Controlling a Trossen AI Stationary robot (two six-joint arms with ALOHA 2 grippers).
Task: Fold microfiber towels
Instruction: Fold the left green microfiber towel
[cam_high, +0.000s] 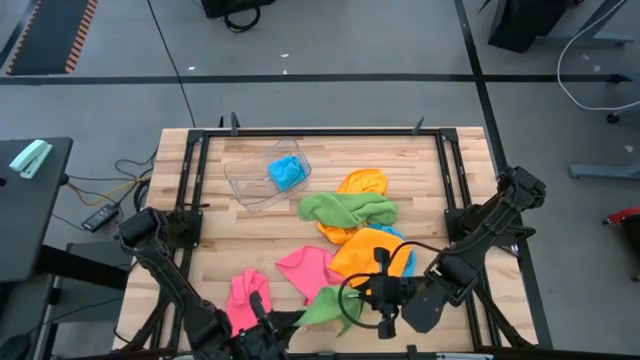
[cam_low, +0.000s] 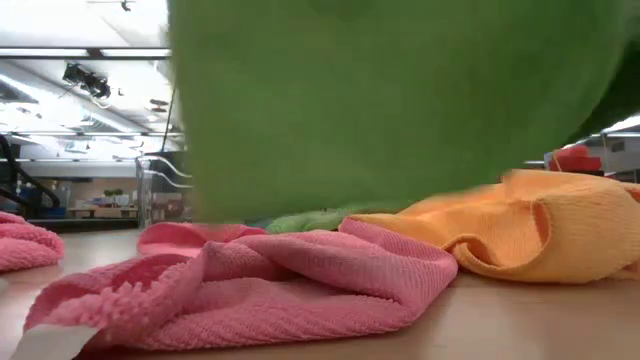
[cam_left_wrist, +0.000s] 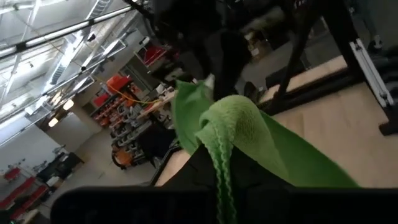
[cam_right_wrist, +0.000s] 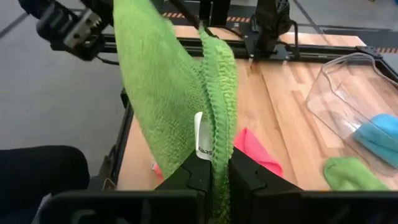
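A green microfiber towel (cam_high: 325, 306) hangs above the table's near edge, stretched between my two grippers. My left gripper (cam_high: 285, 320) is shut on its left end and my right gripper (cam_high: 362, 298) on its right end. In the low view the towel (cam_low: 400, 100) fills the top of the picture, its lower edge clear of the table. Two pink towels (cam_high: 245, 295) (cam_high: 310, 268) and an orange one (cam_high: 372, 250) lie crumpled on the table below and behind it. My left gripper pinches the green towel's bunched hemmed edge (cam_left_wrist: 219, 155) between its two fingers, coming in level from the table's left. The cloth runs from there toward the other gripper, off the table. My right gripper pinches the hemmed edge (cam_right_wrist: 217, 149) beside the white label (cam_right_wrist: 202, 140) between its two fingers, slanting down from the table's right. Several layers are gathered in the pinch. The towel spreads away from the fingers, lifted clear.
A clear plastic tub (cam_high: 250, 180) at the far left holds a blue towel (cam_high: 287, 172). Another green towel (cam_high: 345, 208) and a second orange one (cam_high: 362, 182) lie mid-table. A blue towel (cam_high: 405, 262) peeks from under the near orange one. Black frame rails (cam_high: 195, 200) line the table's sides.
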